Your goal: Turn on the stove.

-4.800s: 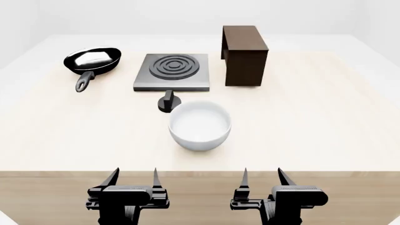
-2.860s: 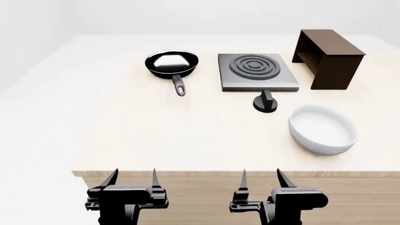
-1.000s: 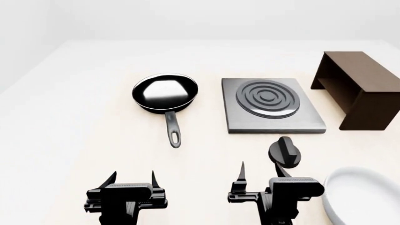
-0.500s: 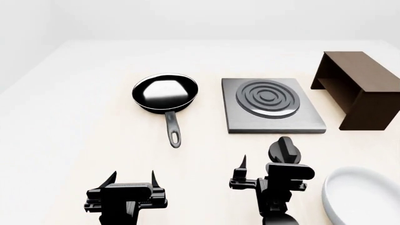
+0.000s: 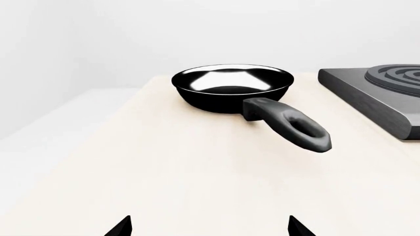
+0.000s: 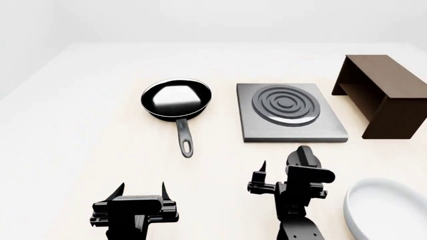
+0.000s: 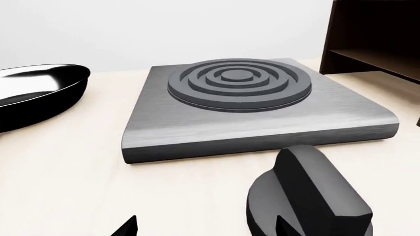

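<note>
Pale wood tabletop (image 6: 87, 150) under white walls carries the stove (image 6: 291, 117), a flat grey plate with dark rings, its black knob (image 6: 303, 159) lying on the wood just in front of it. Left of the stove sits a black pan (image 6: 176, 99) with its handle pointing toward the robot, right of the stove a brown box (image 6: 383, 95), and a white bowl (image 6: 383, 210) lies nearer the robot than the box. Spread wide, the right gripper (image 6: 283, 177) hangs just short of the knob with one finger overlapping it in the head view, contact unclear, while the left gripper (image 6: 140, 192), also spread, holds nothing well left of the stove.
</note>
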Tool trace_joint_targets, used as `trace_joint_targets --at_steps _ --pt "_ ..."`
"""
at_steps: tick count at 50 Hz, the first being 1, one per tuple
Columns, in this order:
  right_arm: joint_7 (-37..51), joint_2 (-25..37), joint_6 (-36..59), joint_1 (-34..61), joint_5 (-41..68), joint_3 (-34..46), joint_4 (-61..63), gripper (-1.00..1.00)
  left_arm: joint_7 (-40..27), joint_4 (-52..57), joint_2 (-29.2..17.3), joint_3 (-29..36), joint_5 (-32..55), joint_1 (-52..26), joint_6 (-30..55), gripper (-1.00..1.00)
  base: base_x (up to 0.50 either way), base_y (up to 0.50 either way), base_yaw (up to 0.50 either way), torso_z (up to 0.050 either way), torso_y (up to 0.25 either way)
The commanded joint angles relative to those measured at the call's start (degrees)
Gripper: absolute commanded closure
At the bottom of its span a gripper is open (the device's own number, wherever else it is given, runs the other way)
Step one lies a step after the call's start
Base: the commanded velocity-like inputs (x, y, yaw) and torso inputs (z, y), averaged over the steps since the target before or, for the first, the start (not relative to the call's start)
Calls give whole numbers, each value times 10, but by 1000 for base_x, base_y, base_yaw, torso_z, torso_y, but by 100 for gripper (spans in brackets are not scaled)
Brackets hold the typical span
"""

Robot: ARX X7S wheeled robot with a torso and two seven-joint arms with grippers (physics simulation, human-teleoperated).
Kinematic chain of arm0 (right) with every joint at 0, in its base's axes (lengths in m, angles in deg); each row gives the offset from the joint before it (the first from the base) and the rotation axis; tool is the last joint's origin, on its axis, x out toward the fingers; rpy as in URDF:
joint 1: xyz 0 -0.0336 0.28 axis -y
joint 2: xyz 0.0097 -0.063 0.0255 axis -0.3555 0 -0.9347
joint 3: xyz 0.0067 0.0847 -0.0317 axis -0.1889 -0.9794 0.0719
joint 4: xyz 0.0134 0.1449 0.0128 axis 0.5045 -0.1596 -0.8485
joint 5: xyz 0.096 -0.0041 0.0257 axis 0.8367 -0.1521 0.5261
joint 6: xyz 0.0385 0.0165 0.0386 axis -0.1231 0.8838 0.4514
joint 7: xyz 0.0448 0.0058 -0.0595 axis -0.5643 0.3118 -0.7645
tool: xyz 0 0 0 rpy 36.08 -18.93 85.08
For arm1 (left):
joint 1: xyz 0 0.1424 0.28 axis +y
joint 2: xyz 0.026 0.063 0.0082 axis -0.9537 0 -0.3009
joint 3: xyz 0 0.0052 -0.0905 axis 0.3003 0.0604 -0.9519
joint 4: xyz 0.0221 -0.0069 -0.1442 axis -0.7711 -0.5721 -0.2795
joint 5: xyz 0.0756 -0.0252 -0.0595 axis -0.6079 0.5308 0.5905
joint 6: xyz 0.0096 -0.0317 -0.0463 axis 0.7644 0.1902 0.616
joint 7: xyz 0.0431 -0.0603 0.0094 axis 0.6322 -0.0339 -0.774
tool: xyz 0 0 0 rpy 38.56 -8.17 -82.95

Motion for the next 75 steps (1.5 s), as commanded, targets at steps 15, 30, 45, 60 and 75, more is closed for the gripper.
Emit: trace_joint_targets --at_steps 15,30,45,60,75 --pt "13 -10 9 53 25 -8 -73 -100 6 -4 -5 5 7 3 -31 -100 0 0 0 0 0" --pt "20 -12 -2 73 37 -8 -114 -100 1 -8 -8 10 10 1 -34 -100 0 0 0 0 0" --pt "25 -13 -19 91 39 1 -154 -100 -3 -7 -12 15 15 0 -34 -100 0 0 0 0 0" --pt "40 -8 -9 80 58 -2 -124 -100 -8 -5 -15 19 18 0 -34 -100 0 0 0 0 0" --pt "83 -11 -5 86 92 -34 -128 -100 -11 -6 -19 23 22 0 -37 -100 0 0 0 0 0"
